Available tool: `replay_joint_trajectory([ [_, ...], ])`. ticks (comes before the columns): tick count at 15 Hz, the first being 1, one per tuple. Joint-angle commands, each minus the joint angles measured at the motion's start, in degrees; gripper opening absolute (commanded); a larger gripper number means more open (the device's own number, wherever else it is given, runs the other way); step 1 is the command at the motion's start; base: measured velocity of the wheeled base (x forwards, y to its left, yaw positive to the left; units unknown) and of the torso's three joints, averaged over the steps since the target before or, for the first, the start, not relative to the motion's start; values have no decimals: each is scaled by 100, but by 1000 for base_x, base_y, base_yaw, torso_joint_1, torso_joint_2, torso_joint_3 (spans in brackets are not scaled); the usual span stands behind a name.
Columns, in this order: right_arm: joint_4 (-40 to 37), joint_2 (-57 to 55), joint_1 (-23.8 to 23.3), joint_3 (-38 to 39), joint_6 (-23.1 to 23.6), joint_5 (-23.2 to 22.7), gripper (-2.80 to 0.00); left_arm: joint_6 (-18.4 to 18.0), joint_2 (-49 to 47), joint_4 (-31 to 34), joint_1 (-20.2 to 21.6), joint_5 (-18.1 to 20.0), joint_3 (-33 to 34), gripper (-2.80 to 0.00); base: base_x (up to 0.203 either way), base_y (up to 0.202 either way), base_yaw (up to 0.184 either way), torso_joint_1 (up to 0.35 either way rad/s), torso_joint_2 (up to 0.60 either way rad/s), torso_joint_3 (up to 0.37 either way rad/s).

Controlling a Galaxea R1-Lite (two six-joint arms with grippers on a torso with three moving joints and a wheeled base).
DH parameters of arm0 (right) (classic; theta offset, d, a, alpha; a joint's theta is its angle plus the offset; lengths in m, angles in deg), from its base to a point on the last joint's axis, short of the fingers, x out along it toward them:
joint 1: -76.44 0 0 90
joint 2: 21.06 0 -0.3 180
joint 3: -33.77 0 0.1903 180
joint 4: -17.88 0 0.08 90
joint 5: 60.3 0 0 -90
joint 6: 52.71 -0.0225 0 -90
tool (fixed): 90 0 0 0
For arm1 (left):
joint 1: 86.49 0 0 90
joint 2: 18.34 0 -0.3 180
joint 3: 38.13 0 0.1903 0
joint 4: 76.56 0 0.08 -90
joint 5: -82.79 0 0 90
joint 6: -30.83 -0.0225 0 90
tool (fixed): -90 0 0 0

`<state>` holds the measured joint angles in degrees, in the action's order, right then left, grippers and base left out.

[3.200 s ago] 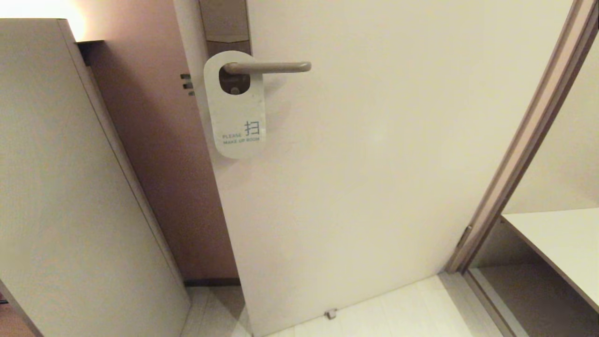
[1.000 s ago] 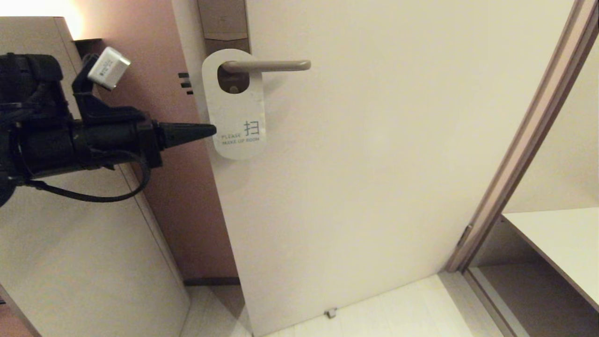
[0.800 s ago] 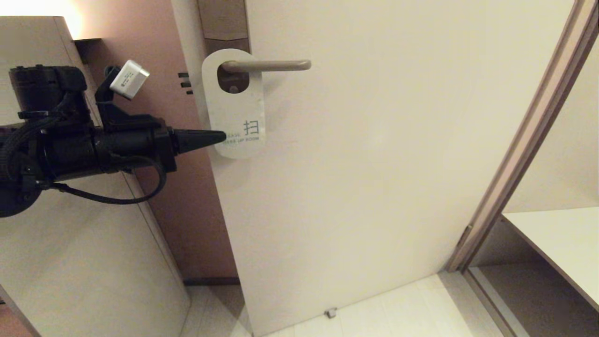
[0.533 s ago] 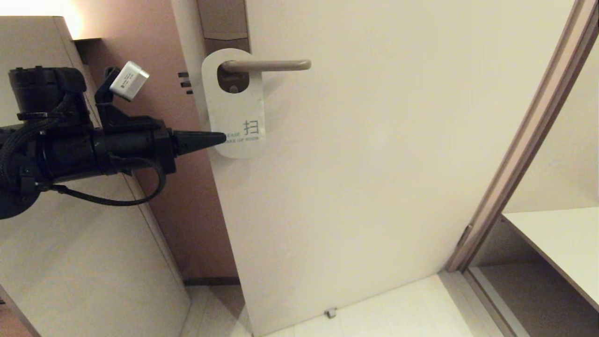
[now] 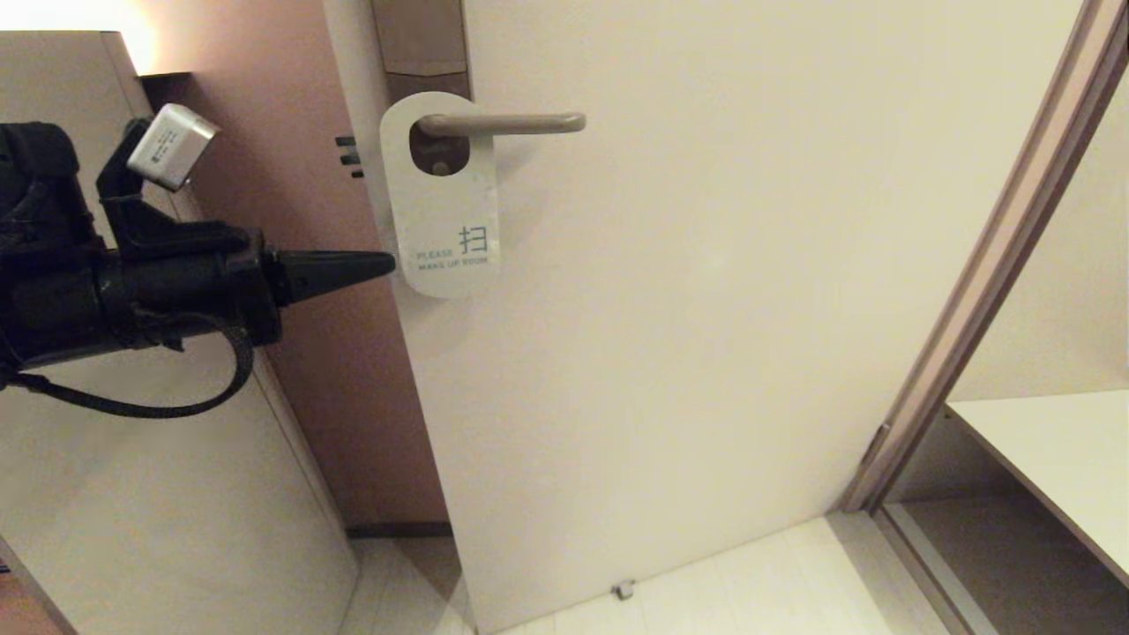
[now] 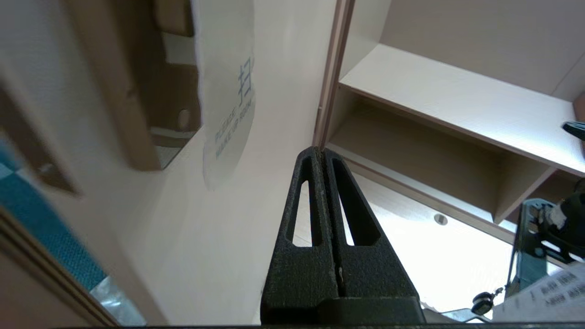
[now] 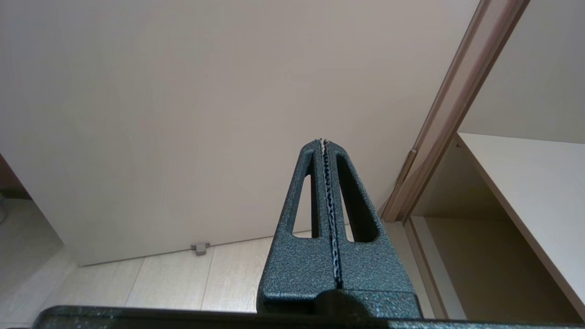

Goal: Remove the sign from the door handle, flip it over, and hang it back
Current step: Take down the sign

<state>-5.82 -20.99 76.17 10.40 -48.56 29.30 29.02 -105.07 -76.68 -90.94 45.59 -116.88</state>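
the black textured fingers of the left gripper were pressed flat together, holding nothing. their tip pointed level toward the lower left edge of the sign and stood just beside it; contact could not be confirmed from the head view, and the left wrist view showed the tip apart from the card. the left arm reached in from the left side of the head view, in front of a tall pale cabinet panel.

the flat white rounded card sign, printed "please make up room", hung by its oval hole on the straight brownish-grey metal door handle, white side facing out, lying against the pale door. the handle stood horizontal on its narrow matching plate.

the fingers of the right gripper were likewise closed flat and empty, seen clearly only in the right wrist view, pointing toward the lower part of the door and the pale tiled floor.
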Motion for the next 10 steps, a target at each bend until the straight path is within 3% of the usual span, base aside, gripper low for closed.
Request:
replay_joint_trajectory([
  [1,-2,-7,0,0,6,-4,-280,4,179,-21,282,209,45,-280,0,0,0,0,0,0],
  [4,-2,-7,0,0,6,-4,-280,6,123,-25,807,770,38,-280,0,0,0,0,0,0],
  [5,-2,-7,-1,0,4,-4,-280,-2,91,-25,862,828,41,0,0,0,0,0,0,0],
  [10,-2,-7,-7,0,5,-4,-280,-37,-220,-87,862,873,-101,0,0,0,0,0,0,0],
])
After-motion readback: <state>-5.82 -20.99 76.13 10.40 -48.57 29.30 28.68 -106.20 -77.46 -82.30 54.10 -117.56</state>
